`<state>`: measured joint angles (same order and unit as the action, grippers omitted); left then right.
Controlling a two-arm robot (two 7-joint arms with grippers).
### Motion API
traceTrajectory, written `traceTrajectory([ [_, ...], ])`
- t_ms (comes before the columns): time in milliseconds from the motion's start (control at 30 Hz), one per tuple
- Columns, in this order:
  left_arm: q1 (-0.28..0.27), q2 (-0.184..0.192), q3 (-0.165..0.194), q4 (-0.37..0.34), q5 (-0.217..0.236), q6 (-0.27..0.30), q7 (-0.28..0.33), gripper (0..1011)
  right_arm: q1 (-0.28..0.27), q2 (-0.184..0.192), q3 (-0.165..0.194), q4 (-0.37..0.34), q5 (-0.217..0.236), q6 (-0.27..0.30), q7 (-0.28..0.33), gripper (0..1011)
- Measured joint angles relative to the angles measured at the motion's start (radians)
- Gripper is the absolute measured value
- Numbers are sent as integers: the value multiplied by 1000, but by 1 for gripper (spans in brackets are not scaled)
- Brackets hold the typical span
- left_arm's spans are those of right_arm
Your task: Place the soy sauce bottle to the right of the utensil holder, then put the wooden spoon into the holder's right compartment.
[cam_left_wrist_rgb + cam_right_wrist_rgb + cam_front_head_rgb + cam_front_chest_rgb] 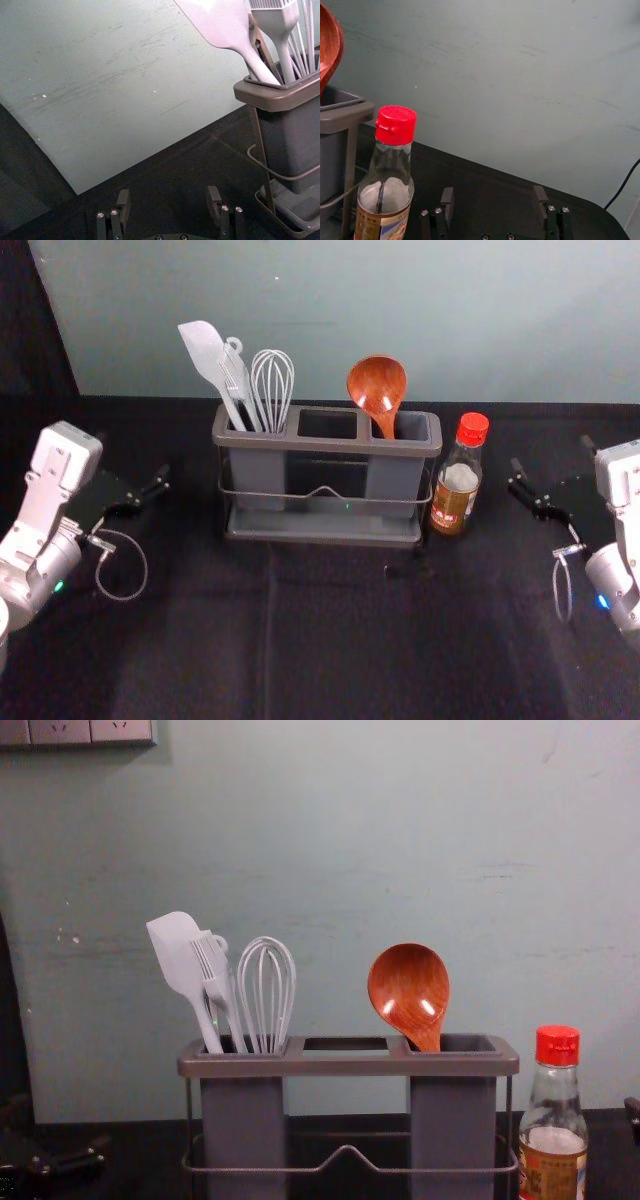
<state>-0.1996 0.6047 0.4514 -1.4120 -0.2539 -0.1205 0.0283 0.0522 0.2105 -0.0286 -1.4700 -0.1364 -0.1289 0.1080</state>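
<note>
"So, where has the soy sauce bottle [455,488] ended up?"

"Upright on the dark cloth [330,640], just beside the utensil holder [320,537] on its right. Its red cap [396,125] is on. Whether glass and holder touch, I can't tell."

"And the wooden spoon [377,386]?"

"Inside the right compartment [453,1120], bowl up, with the handle going down near that compartment's inner side. The bowl stands well above the rim."

"What shares the holder with it?"

"3 pale tools in the left compartment [243,1120]: a spatula [178,955], a brush [215,975] and a whisk [266,990]. The spatula leans outward, to the left."

"Now the arms. Is the right gripper [551,453] holding anything?"

"No, its 2 fingers stand wide apart with only air between them. It's out to the right of the bottle, well apart from it, and its wrist view has the bottle near."

"The left gripper [133,457]?"

"Parked out left of the holder, its 2 fingers spread just as wide, nothing in their grasp."

"Then both tasks look done?"

"Yes: bottle on the right, spoon in the right compartment."
</note>
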Motion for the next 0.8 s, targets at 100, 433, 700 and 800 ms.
traceTrajectory([
  [100,0,0,0,0,0,0,0,1005,0,0,0,0,0,0,0,1002],
  [433,0,0,0,0,0,0,0,1005,1,-1,1,2,3,2,2,1002],
  [700,0,0,0,0,0,0,0,1005,1,-1,1,3,4,3,4,1002],
  [800,0,0,0,0,0,0,0,1005,1,-1,2,3,5,4,4,1002],
])
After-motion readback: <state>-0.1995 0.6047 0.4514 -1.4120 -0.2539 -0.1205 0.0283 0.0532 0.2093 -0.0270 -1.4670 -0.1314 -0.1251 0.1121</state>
